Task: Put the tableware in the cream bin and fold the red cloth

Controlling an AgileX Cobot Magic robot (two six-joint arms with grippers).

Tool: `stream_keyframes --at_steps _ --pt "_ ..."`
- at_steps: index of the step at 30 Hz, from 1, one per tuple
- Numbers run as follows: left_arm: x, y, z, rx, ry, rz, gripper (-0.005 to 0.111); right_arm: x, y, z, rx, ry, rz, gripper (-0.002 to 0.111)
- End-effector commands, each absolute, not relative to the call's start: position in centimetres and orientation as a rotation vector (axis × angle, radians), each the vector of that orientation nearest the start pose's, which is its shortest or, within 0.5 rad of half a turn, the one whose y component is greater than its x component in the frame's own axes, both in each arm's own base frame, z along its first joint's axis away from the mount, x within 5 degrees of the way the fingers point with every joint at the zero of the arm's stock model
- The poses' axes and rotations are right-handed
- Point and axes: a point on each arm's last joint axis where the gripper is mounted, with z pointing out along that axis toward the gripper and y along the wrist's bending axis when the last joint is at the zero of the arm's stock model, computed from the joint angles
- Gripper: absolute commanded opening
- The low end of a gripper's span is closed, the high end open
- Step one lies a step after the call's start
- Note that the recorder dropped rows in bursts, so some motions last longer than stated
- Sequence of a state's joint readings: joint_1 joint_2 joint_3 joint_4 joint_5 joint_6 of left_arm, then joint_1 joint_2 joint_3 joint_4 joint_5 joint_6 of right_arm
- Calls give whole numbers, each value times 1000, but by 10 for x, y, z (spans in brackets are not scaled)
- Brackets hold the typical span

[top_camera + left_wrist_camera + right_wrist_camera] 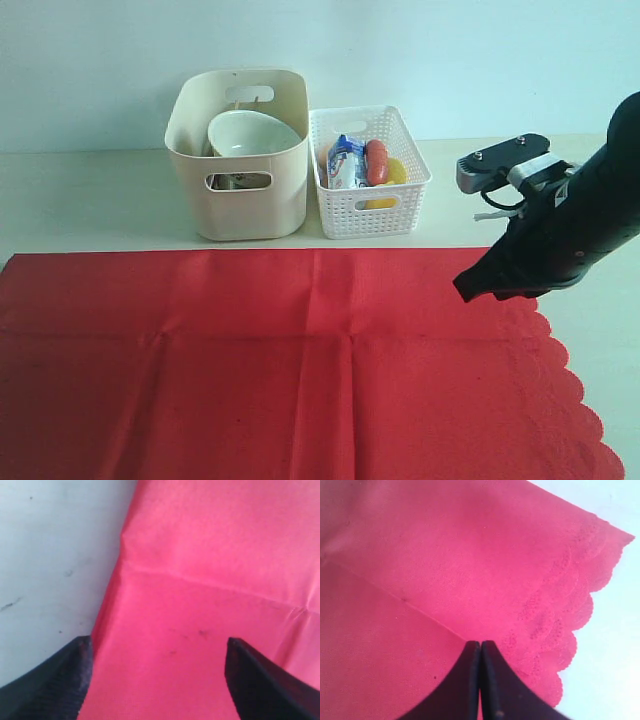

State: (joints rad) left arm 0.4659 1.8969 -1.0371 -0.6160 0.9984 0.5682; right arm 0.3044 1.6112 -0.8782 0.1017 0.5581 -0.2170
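While the red cloth lies flat and unfolded nearest, faintly creased, scalloped along one side, the left gripper hangs spread above its plain edge and the right gripper, pressed together and empty, above the scallops. Behind, the smooth, round-cornered cream bin holds the white bowl; no tableware shows outside, so folding seems all that remains.
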Motion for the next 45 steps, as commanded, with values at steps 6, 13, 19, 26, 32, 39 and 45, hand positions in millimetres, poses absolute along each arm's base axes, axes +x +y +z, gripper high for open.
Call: stream_keyframes --at_steps 6,13,19,26,32,39,45 --pt "304 104 139 -329 2916 -750 71 282 92 184 -603 2701 115 0" --pt "304 104 127 -342 2950 -806 71 282 92 184 -603 2701 115 0" --pt "308 105 124 -326 2971 -859 71 282 92 184 -603 2701 115 0" --pt "304 112 118 -327 3068 -744 71 282 92 184 -611 2699 112 0" --pt "303 112 115 -361 3098 -738 71 282 92 184 -621 2696 110 0" --pt "299 108 98 -372 3164 -837 71 282 92 184 -623 2696 108 0" --pt "298 100 89 -336 3195 -950 71 282 92 184 -635 2693 104 0"
